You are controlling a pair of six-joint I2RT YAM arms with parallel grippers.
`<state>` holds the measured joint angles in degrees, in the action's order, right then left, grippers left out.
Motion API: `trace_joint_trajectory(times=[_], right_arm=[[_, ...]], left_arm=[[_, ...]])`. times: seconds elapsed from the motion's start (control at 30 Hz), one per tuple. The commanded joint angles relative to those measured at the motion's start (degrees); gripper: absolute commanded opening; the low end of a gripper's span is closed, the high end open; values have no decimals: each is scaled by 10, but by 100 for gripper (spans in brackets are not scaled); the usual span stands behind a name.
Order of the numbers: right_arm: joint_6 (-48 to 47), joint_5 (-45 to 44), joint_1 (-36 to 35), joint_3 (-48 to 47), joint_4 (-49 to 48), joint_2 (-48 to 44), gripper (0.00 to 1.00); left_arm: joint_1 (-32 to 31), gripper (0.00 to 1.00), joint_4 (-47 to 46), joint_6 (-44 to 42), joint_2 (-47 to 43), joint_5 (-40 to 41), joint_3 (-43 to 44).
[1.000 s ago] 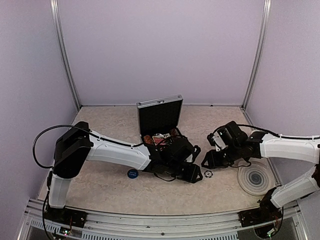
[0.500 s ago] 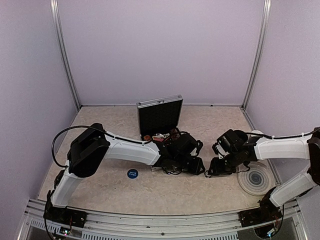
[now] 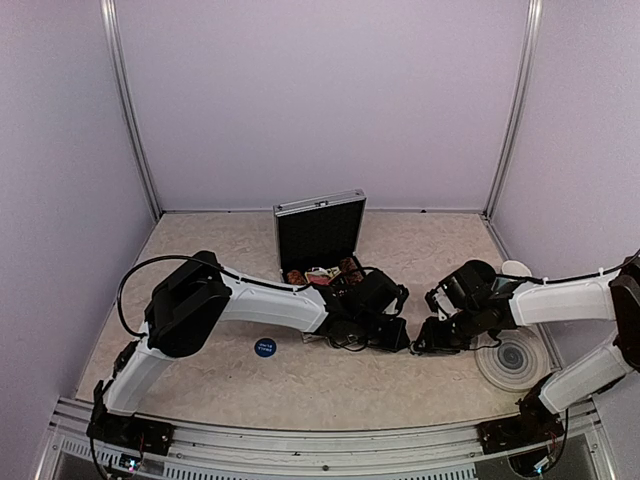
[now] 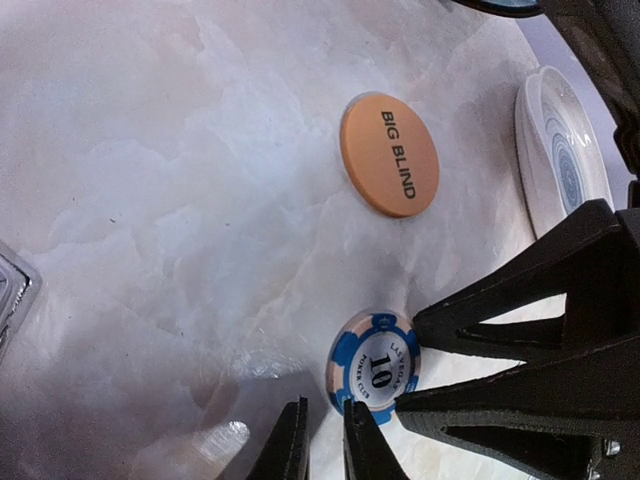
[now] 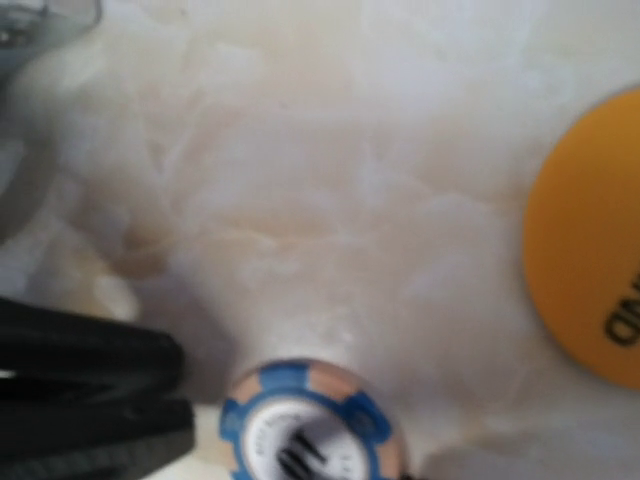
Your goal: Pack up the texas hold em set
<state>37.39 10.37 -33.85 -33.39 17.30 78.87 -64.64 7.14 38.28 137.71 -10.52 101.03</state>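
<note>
- Case point(image 3: 318, 232) stands open toward the back of the table point(image 3: 200, 250), lid upright; its contents are too small to tell.
- Chip point(image 4: 373, 362), blue and white and marked 10, lies flat on the table right of the case, between the two grippers.
- Left gripper point(image 4: 325, 432): jaws nearly together, with only a thin slit and nothing in it. One finger is just beside the chip's rim.
- Right gripper point(image 3: 420, 340): fingers spread about the chip's width, tips at its rim from the other side. Whether they pinch it I cannot tell.
- Orange button point(image 4: 389, 154), lettered BIG BLIND, lies flat near the chip, not touching it.
- Blue button point(image 3: 264, 347) lies on the table in front of the case.
- Coaster point(image 3: 512, 357) sits beside the right arm.
</note>
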Motion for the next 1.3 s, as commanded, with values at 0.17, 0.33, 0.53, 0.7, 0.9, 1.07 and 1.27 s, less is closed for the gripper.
trace_joint_trajectory(times=[0.17,0.33,0.53,0.7,0.9,1.07,1.27], right_arm=[[23,55,6,26,-44,11,32],[38,75,8,40,-70,-16,32],[60,105,15,57,-116,-81,32],[57,120,23,57,-130,-128,34],[54,46,28,39,-29,-125,34],[70,48,32,69,-18,-127,34],[87,58,34,106,-47,-114,34]], left_arm=[[-4,11,16,-5,29,-17,11],[-7,8,17,-3,35,-22,9],[-9,7,15,0,37,-28,2],[-10,6,13,1,32,-30,-2],[-9,4,15,5,27,-25,-9],[-8,0,21,13,27,-24,-17],[-2,0,-30,35,21,-52,-58]])
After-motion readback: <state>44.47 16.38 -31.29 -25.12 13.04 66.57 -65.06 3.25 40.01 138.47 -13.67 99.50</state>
